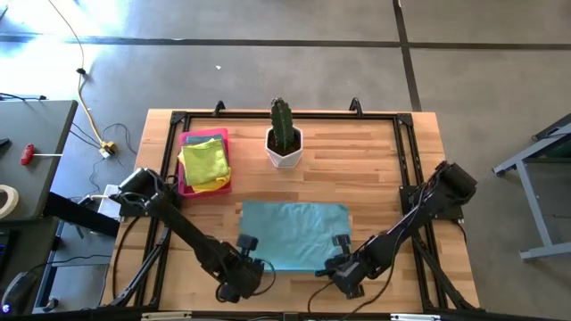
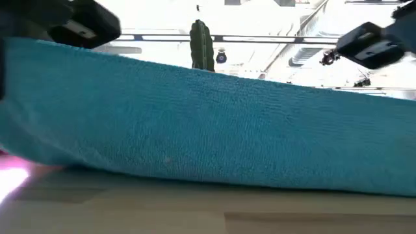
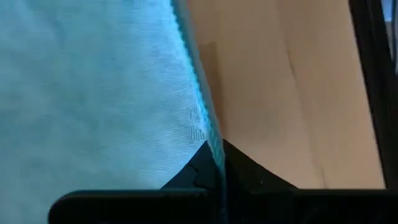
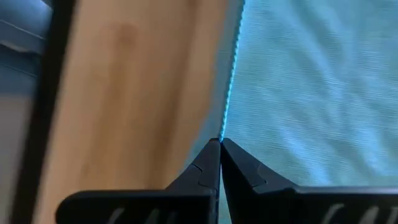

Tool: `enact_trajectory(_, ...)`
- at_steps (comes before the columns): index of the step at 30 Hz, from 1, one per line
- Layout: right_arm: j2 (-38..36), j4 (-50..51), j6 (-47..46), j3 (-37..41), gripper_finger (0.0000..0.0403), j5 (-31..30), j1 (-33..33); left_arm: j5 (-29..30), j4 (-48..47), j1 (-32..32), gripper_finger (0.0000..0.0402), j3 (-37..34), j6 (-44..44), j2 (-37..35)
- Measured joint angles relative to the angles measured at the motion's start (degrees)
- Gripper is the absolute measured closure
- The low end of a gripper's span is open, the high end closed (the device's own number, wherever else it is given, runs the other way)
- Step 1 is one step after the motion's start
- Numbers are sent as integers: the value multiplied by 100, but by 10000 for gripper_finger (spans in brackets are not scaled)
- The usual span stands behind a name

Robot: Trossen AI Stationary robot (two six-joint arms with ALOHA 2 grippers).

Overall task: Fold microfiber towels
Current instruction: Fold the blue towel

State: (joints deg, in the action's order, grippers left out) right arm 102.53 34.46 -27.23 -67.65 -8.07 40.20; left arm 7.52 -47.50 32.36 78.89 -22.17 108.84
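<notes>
Blue microfiber towel (image 1: 295,230) has its near edge lifted off the counter (image 1: 375,169); left gripper (image 1: 247,242) and right gripper (image 1: 340,241) fingers pinch its near corners.

Both arms reach from the side edges inward toward the near edge of the surface, forearms slanting low. The left gripper (image 1: 247,242) sits at the near left, its 2 fingers pressed together. The right gripper (image 1: 340,241) mirrors it at the near right, fingers likewise closed tight.
</notes>
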Motion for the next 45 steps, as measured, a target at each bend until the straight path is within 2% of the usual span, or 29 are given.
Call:
enact_trajectory(2,-17,331,196,-112,403,-102,-89,123,-277,-45,402,134,130,0)
enact_trajectory(7,-67,1332,1149,-382,403,-603,-388,904,-1104,-255,402,321,230,-9)
enact_trajectory(12,-65,1891,1720,-407,403,-919,-886,1307,-1390,-545,401,326,242,135)
enact_trajectory(21,-58,1617,2353,-6,403,-976,-1780,1530,-1868,-1090,402,323,285,345)
enact_trajectory(25,-60,1186,2835,172,403,-907,-1972,1693,-1976,-1386,402,257,279,403)
enact_trajectory(29,-60,632,3025,507,403,-754,-2212,1542,-1809,-1659,402,9,194,400)
enact_trajectory(35,-62,258,3292,728,403,-940,-2337,1536,-1826,-1860,402,-227,186,393)
enact_trajectory(45,-62,415,3372,590,403,-952,-2377,1660,-1892,-1886,402,-236,388,365)
